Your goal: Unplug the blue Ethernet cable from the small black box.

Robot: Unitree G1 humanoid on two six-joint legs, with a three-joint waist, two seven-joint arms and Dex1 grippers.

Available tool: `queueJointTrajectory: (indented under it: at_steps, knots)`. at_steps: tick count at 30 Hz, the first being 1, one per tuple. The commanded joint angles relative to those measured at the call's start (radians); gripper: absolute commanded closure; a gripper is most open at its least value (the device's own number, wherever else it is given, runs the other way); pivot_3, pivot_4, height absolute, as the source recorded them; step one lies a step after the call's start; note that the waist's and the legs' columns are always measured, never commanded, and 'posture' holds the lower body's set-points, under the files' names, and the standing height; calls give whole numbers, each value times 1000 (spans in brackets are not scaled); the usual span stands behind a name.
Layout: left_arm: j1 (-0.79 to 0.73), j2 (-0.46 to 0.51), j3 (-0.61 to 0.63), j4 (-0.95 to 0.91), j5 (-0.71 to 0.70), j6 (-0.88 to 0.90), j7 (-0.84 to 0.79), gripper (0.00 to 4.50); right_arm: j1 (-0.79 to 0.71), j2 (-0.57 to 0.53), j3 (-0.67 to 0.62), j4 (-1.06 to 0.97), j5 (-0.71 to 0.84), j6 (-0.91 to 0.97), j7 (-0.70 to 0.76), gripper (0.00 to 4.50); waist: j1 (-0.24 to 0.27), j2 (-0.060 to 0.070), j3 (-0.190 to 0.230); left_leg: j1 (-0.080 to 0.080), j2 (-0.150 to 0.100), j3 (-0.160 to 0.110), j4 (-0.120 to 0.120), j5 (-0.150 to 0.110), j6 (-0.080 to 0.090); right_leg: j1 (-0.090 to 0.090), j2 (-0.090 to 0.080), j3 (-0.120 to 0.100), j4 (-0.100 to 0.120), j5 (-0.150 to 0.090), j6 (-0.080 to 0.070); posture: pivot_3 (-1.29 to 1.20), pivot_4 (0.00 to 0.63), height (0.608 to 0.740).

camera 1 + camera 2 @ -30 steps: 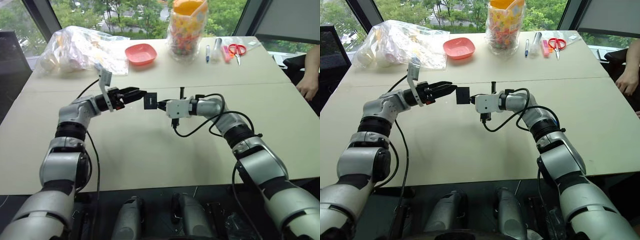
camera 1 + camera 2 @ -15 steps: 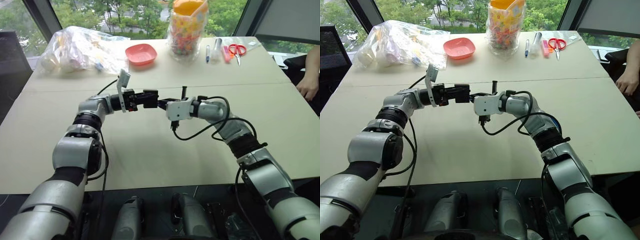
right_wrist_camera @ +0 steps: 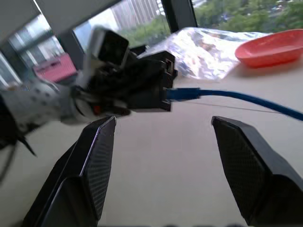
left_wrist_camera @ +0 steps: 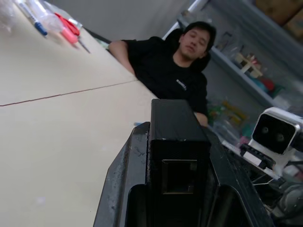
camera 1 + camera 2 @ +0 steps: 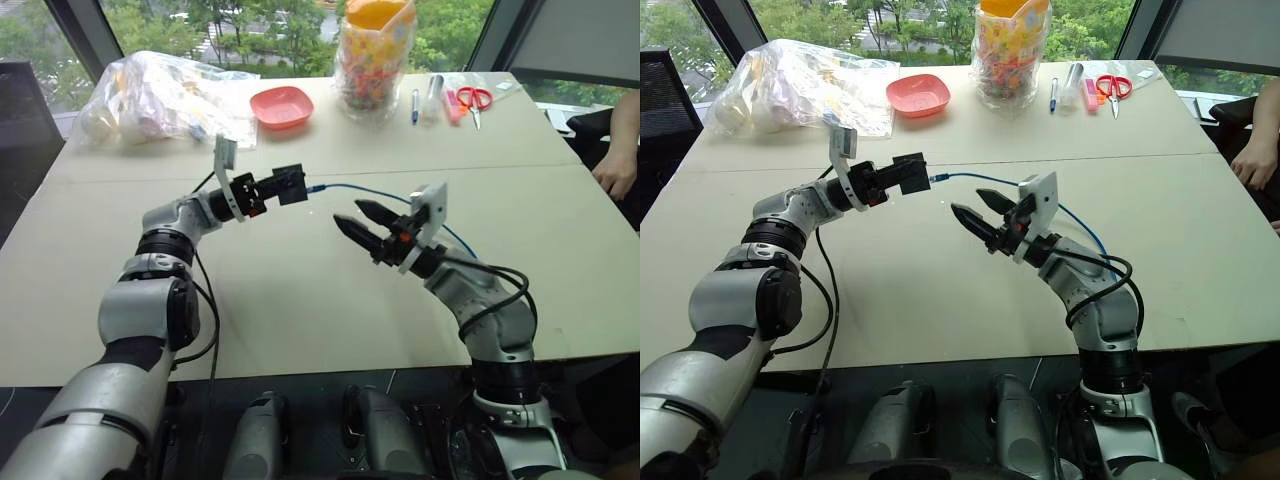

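My left gripper [image 5: 274,188] is shut on the small black box [image 5: 293,181] and holds it above the table [image 5: 300,300]. The left wrist view shows the box [image 4: 177,142] clamped between the two fingers, with an open port facing the camera. The blue Ethernet cable [image 5: 350,189] leaves the box's right side, its end [image 3: 182,93] still in the box. It runs right, passes behind my right gripper and drops to the table [image 5: 1092,238]. My right gripper [image 5: 347,211] is open, just right of the box and below the cable, with nothing between its fingers [image 3: 92,161].
At the table's far side stand a clear plastic bag [image 5: 160,95], a red bowl [image 5: 282,107], a jar of coloured pieces [image 5: 375,55], pens [image 5: 415,105] and scissors [image 5: 475,98]. A person's arm [image 5: 620,150] rests at the right edge.
My left gripper shut on the box and raised it slightly. My right gripper let go of the box, opened and drew back to the right, which brought the blue cable into view.
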Motion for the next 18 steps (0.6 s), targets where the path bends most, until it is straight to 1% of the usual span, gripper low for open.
queueJointTrajectory:
  at_steps: [1, 4, 7, 10, 18]
  knots:
    - [8, 2, 16, -150, -84, 153, -74, 3948, -21, 63, -78, -17, 229, 120, -116, 1171, 1, 0, 0, 0, 0, 0, 0, 0, 0, 0, 0, 0, 0, 0, 0, 0, 150, 740]
    - [46, -15, 7, -247, -117, 228, -64, 3948, -41, 99, -88, -13, 286, 125, -170, 1171, 1, 0, 0, 0, 0, 1, 0, 0, 0, 0, 0, 1, 0, 0, -1, 0, 150, 740]
    - [74, -26, 17, -329, -164, 299, -44, 3948, -54, 105, -62, 5, 277, 116, -189, 1171, 1, 0, 0, -3, -1, 1, 0, 0, 0, -3, 0, 2, -1, 0, 0, 0, 150, 740]
    - [118, -45, -9, -406, -175, 327, -23, 3948, -81, 123, -57, 49, 266, 88, -198, 1171, 1, 0, 0, -5, -4, 2, 0, 0, 0, -6, 0, 3, 0, 0, 0, 0, 150, 740]
    - [137, -56, -3, -449, -207, 355, 18, 3948, -93, 112, -32, 74, 252, 56, -183, 1171, 1, 0, 0, -5, -4, 3, 0, 0, 0, -6, 0, 3, 0, 0, 1, 0, 150, 740]
